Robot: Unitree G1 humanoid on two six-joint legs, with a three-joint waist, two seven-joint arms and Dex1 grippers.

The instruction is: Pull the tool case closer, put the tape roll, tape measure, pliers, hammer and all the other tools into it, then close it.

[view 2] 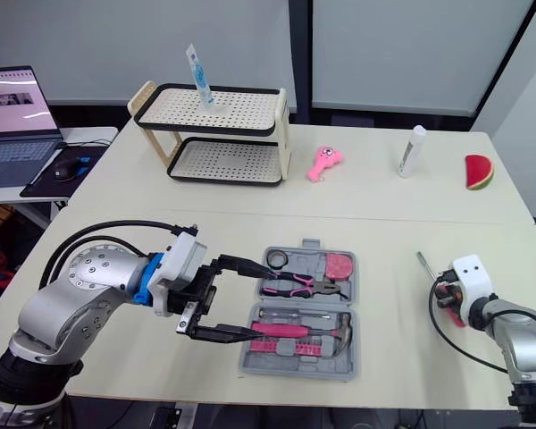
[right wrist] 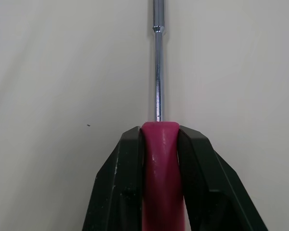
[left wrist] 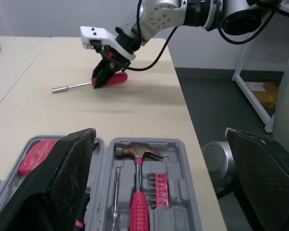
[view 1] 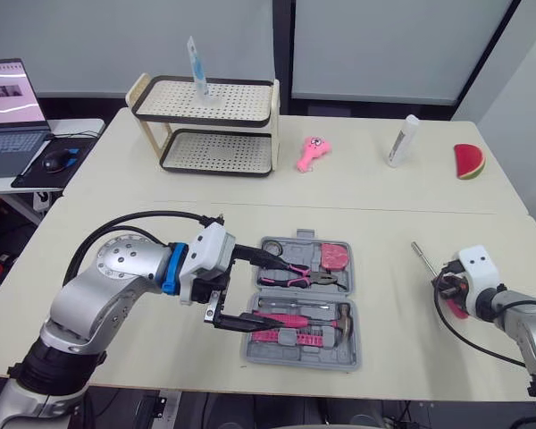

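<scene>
Grips screwdriver [right wrist: 157,72] by pink handle in right end effector [right wrist: 160,132], on surface [view 1: 384,223] right of open tool case [view 1: 357,357]; spreads left end effector [view 1: 272,289] wide at case edge. May drop it if handle slips.

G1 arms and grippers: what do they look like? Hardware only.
Both arms: rounded silver shells. Left arm has a blue wrist band, white wrist housing and looping black cable. Right arm has a white housing and black cable too. Left gripper and right gripper: two black wedge fingers each.
</scene>
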